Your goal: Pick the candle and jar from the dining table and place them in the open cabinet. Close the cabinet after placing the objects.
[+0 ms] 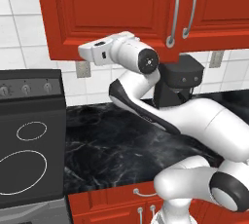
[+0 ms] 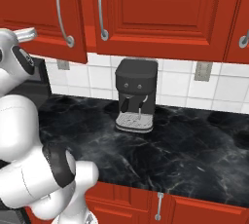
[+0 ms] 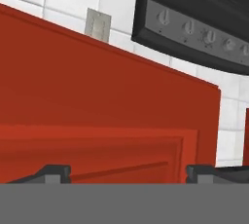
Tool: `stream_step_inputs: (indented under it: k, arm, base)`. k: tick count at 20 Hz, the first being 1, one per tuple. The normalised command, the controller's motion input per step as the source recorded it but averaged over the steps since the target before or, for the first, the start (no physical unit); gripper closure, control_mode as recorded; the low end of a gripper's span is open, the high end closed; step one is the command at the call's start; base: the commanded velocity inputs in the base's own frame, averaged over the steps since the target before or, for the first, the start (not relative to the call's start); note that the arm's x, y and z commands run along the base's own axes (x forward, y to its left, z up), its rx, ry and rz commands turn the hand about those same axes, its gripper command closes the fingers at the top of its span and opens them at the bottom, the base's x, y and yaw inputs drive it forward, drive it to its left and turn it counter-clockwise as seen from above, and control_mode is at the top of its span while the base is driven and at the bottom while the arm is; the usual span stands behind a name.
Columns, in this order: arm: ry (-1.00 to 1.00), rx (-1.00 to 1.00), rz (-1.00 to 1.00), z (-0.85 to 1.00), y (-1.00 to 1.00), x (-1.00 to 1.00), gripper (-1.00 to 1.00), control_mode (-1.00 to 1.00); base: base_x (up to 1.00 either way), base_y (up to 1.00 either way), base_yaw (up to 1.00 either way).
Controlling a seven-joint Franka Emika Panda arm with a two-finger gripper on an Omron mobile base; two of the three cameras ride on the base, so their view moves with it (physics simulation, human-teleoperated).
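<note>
The red cabinet (image 1: 107, 9) hangs on the wall above the counter. Its left door (image 2: 44, 9) stands a little forward of the neighbouring doors. My gripper (image 1: 86, 52) is raised at that door's lower left corner. In the hand view the gripper (image 3: 127, 172) is open, its two tips far apart with nothing between them. The door's red panelled face (image 3: 97, 121) is close in front of it. The candle, the jar and the dining table are out of view.
A black coffee machine (image 2: 137, 94) stands on the black marble counter (image 2: 185, 155) against the tiled wall. A dark stove (image 1: 29, 145) with knobs sits left of the counter. Red drawers (image 1: 112, 203) run below. Curved silver handles (image 1: 174, 11) hang on the cabinet doors.
</note>
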Motion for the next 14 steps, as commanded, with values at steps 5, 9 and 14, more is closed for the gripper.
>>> stream_step_inputs:
  k: [5,9,14]
  arm:
    - [0.00,0.03,0.08,0.08,-0.06,0.24,-1.00,-1.00]
    - [0.00,0.04,0.08,0.04,-0.10,0.37,-1.00,-1.00]
    - [0.00,0.05,0.08,0.01,-0.10,0.43,-1.00,-1.00]
  base:
    - [0.00,0.00,0.00]
    - [0.00,0.00,0.00]
    - [0.00,0.00,0.00]
